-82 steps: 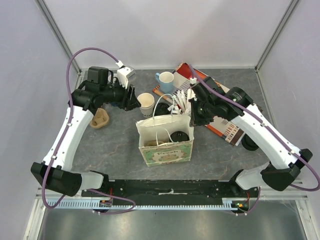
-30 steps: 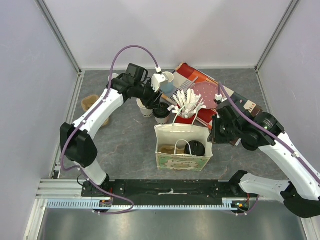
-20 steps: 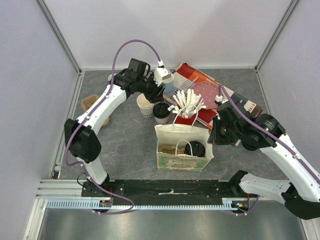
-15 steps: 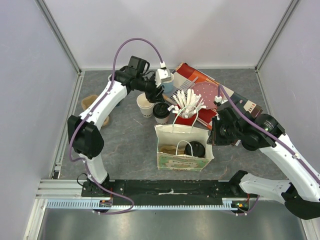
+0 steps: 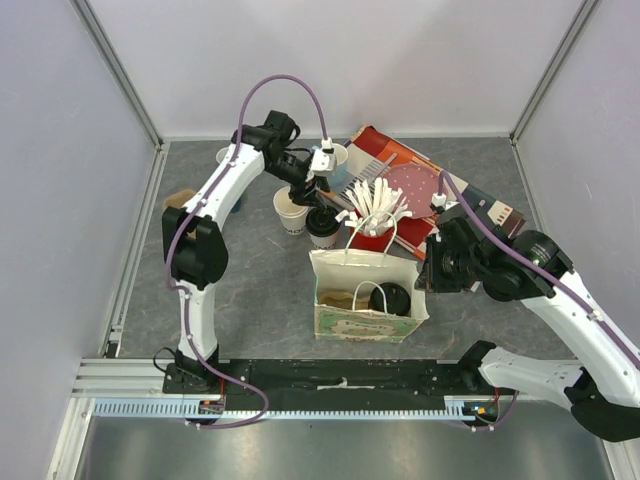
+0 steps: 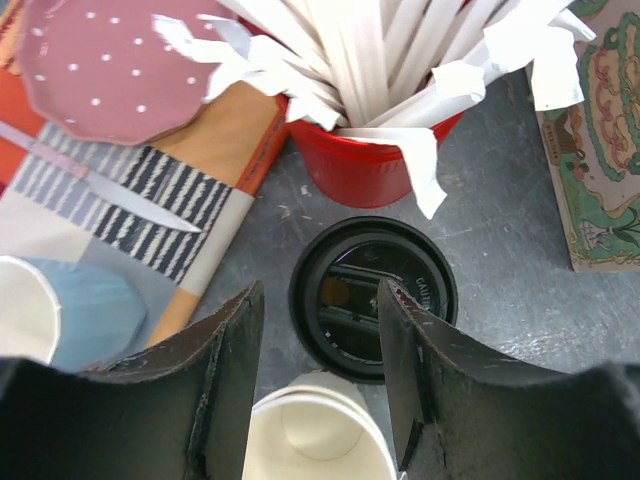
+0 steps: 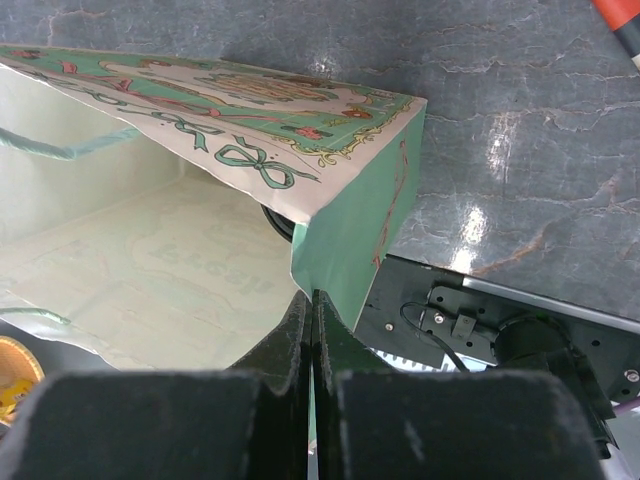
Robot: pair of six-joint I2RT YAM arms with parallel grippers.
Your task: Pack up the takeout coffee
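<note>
The left tool (image 6: 320, 295) is open and holds nothing. A takeout coffee cup (image 6: 372, 297) stands on the worktop (image 6: 500, 290) under it, a bit toward its right finger. The cup stands straight up. Its long way runs up and down, and its black lid points up at the tool. A second coffee cup (image 5: 390, 296) sits in the paper bag (image 7: 360, 235), lid up. The right tool (image 7: 310, 300) is pinched tight on the bag's edge.

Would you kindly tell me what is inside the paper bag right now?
The paper bag holds one black-lidded coffee cup and something tan beside it; the bag's walls hide the cup's body.
</note>
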